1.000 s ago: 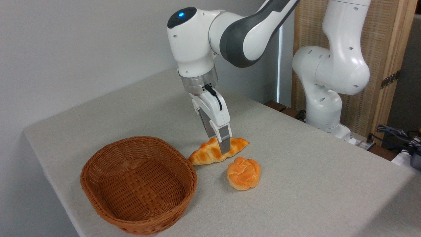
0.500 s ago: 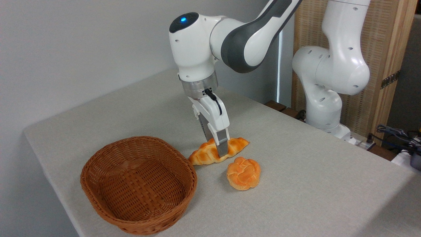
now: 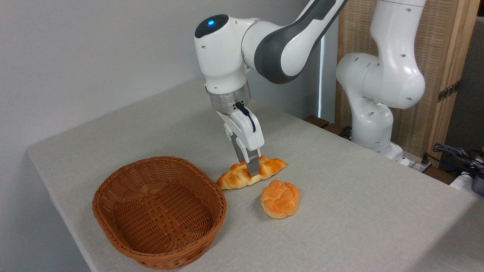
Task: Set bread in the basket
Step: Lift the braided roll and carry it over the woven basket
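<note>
Compared with a second ago, the gripper (image 3: 252, 169) has narrowed: the near grey finger (image 3: 253, 165), which then hung across the front of the braided loaf (image 3: 251, 172) with a wider stance, now presses into the loaf's middle, and the fingers have closed on it from both sides. The far finger is mostly hidden behind the bread, so the pinch is judged from the near one and the slimmer outline of the claw. The wrist has also settled slightly lower. The loaf itself has not shifted; it lies on the table, not lifted.

The loaf is long and plaited, golden-orange with paler creases and pointed ends, its left tip just beside the right rim of the wicker basket (image 3: 113, 181), not inside it. The basket is oval, reddish-brown, tightly woven with a braided rim and an open weave floor. In front of the loaf, apart from it and to the right of the basket, sits a round knotted bun (image 3: 280, 198), glossy orange. All rest on a pale grey, cloth-textured tabletop (image 3: 359, 211).
</note>
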Available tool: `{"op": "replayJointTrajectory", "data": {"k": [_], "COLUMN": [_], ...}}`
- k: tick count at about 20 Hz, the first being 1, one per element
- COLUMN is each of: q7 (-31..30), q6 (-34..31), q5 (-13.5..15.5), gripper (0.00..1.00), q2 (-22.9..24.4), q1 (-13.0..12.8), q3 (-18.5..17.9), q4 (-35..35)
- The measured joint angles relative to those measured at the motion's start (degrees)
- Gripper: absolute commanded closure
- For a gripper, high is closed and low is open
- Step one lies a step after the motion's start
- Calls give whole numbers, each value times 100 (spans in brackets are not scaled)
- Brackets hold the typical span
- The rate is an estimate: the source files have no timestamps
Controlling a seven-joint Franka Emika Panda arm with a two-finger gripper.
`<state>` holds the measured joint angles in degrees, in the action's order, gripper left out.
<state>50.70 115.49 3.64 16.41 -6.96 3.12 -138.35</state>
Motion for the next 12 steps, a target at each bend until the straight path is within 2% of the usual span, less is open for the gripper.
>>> {"op": "replayJointTrajectory", "data": {"k": [2, 7, 10, 12], "q7": [0, 0, 0, 0], "q6": [-296, -1470, -1616, -1617], "q5": [0, 0, 4, 108], "gripper": [58, 57, 56, 56], "q2": [1, 26, 9, -84], "q1": [0, 1, 6, 6], "q3": [-12, -119, -317, -347], "q4": [104, 1026, 1601, 1937]}}
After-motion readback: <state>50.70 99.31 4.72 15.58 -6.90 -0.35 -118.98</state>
